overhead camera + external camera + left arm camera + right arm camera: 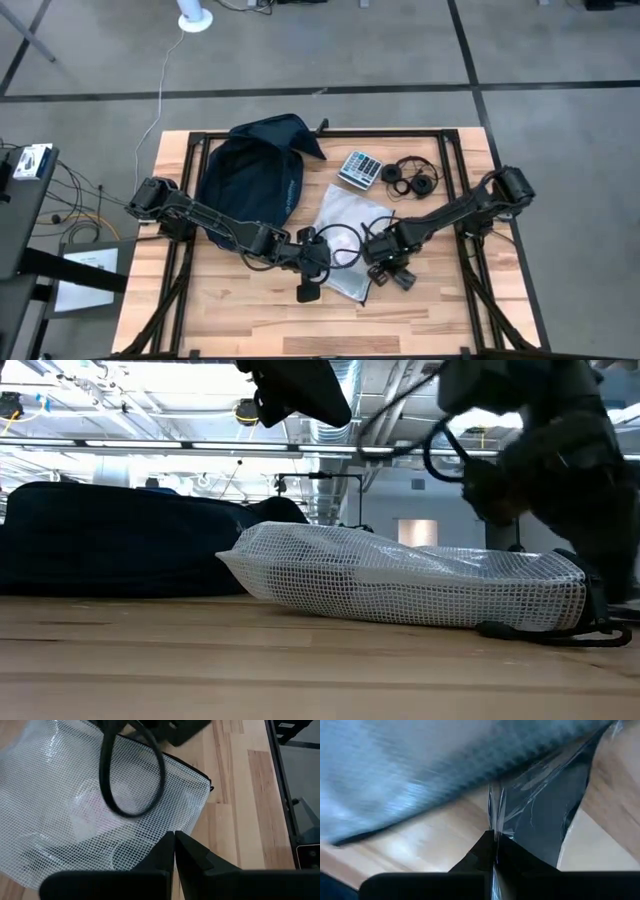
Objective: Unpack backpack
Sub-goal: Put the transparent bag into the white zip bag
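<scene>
One backpack (252, 170), dark navy and slumped flat, lies at the table's (450, 310) far left part. Beside it are one clear mesh pouch (345, 235), one calculator (359, 169) and one pair of black headphones (413, 178). Two arms reach inward over the pouch. The left gripper (312, 268) has its fingers pressed together, empty. The right gripper (385, 262) is clamped on a thin clear plastic film (496, 815).

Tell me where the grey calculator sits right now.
In the high view, the grey calculator lies at the table's far edge, between the dark navy fabric backpack and the black headphones.
</scene>
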Robot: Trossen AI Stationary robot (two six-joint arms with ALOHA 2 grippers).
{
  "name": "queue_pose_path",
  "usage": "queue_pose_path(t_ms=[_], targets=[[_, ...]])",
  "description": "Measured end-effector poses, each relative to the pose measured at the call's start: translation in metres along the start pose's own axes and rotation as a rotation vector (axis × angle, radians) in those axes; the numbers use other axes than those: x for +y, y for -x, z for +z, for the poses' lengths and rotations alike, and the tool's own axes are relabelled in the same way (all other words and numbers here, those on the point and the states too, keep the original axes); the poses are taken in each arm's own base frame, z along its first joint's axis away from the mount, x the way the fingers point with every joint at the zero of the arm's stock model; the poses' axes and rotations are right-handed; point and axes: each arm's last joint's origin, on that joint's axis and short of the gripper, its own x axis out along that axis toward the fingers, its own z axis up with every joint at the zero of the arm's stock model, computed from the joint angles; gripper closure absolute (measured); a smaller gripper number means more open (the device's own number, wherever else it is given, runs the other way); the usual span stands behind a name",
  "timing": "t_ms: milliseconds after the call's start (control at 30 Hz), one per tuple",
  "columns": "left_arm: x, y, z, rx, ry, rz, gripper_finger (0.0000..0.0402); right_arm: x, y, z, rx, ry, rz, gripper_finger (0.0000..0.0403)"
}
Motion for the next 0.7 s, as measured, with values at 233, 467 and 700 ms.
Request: queue_pose_path(t_ms=[233, 467, 700], targets=[[-0.003, 0.001, -0.001, 0.004, 0.007, -0.004, 0.0402, 0.025, 0.029, 0.012, -0.246, 0.108, 0.066, 0.0403], [-0.005, 0.001, -0.003, 0.008, 0.019, -0.006, 0.0402, 0.034, 0.031, 0.044, -0.462, 0.105, 0.223, 0.0403], [-0.011, 0.002, -0.006, 0.016, 0.013, -0.015, 0.0402, 0.04, 0.034, 0.055, -0.6, 0.064, 0.361, 0.0388]])
